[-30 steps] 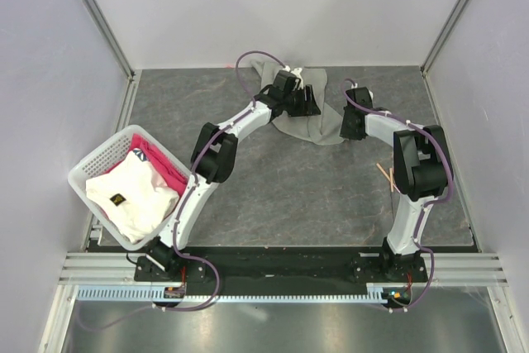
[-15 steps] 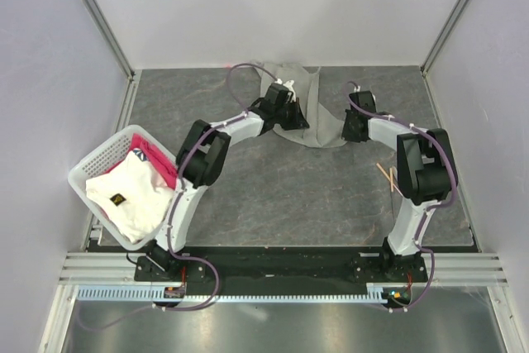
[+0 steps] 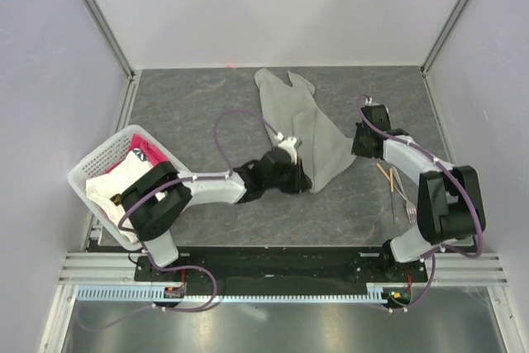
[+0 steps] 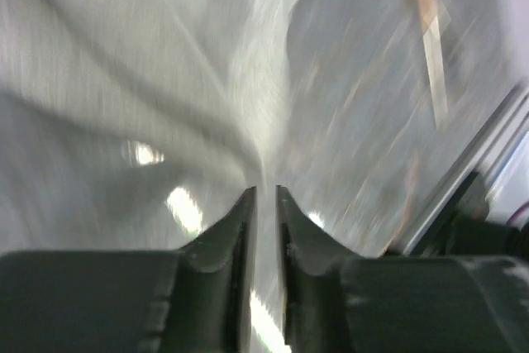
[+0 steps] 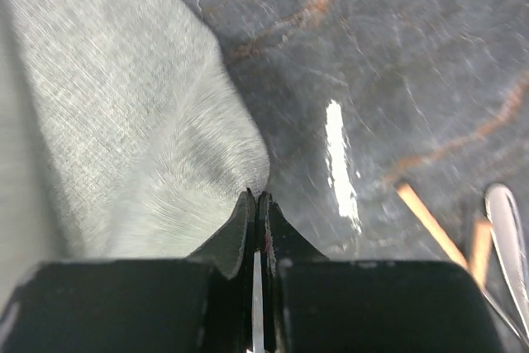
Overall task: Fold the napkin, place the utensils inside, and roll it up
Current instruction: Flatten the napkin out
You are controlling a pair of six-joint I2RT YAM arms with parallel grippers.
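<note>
While the napkin lies rumpled across the desk, the left gripper pinches its near edge, almost closed, and the right gripper clamps its right corner; the utensils lie nearby.

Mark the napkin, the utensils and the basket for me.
napkin (image 3: 302,126), top view, middle of the cloth.
utensils (image 3: 384,174), top view, on a wooden stick.
basket (image 3: 101,154), top view, its far-left rim.
</note>
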